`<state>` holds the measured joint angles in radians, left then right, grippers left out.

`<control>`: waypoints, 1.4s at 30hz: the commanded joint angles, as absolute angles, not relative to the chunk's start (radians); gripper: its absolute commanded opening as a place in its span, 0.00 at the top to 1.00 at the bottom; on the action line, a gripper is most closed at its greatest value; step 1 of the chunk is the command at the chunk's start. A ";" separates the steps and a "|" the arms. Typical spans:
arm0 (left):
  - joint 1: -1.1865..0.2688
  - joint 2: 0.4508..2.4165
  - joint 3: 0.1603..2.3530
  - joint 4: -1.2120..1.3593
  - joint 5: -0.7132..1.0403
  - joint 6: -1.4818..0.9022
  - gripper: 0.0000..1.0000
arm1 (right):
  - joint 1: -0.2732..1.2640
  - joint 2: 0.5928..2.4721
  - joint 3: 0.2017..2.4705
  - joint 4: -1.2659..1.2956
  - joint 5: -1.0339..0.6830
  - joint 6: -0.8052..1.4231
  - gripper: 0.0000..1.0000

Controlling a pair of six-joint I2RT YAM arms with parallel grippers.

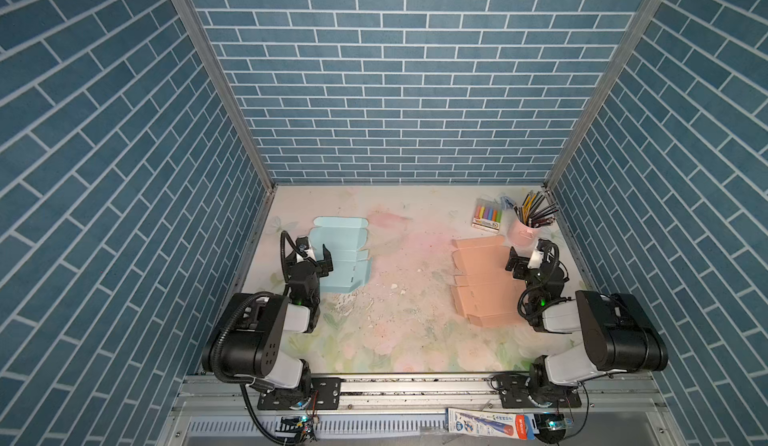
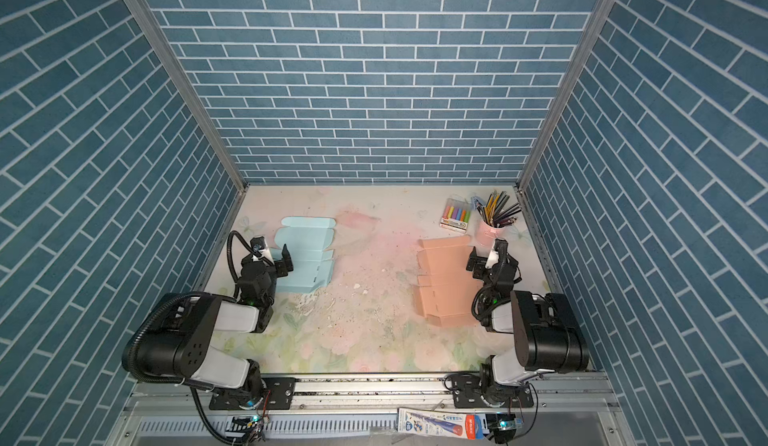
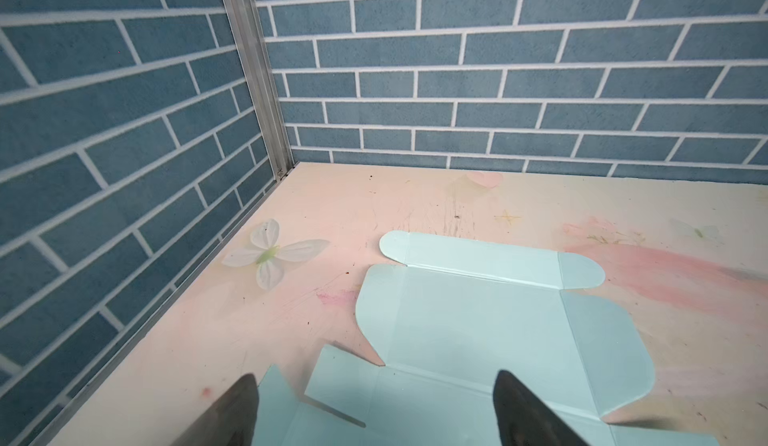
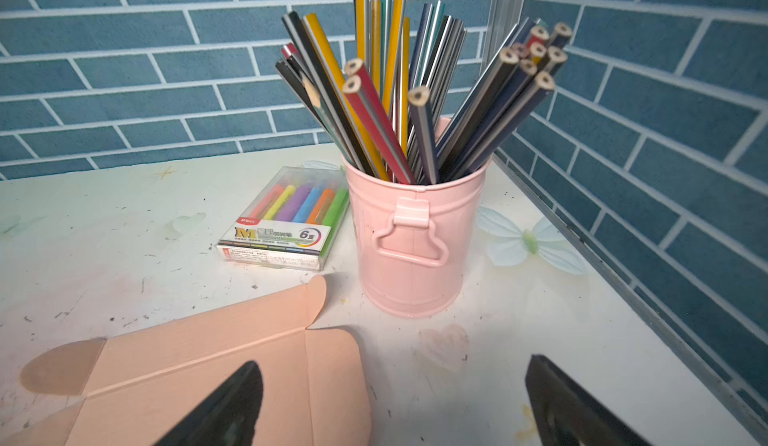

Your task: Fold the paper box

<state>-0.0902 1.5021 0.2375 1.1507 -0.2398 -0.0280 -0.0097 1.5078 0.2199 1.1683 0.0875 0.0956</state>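
Blue paper box (image 1: 345, 253) flat, unfolded, left side of worktop (image 1: 415, 340). Peach paper box (image 1: 482, 286) same deal on right, just beside pink pencil bucket (image 1: 521, 232), highlighter pack (image 1: 487, 215) near. Left gripper (image 3: 376, 381) spread wide, nothing in it, hanging over left edge of blue paper box. Right gripper (image 4: 395, 363) spread wide too, empty, over right edge of peach paper box: one finger above card, other above bare worktop. Neither touches.
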 commanded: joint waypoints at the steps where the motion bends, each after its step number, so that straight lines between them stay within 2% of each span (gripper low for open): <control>1: -0.082 1.509 0.250 1.184 -0.248 -0.015 0.12 | -0.014 1.523 0.240 1.201 0.102 0.056 0.01; 42: -0.080 1.509 0.251 1.181 -0.241 -0.017 0.12 | -0.016 1.520 0.245 1.188 0.101 0.062 0.01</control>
<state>-0.0898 1.5021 0.2375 1.1507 -0.2394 -0.0280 -0.0116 1.5085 0.2295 1.1675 0.0898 0.0956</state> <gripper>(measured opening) 0.884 0.986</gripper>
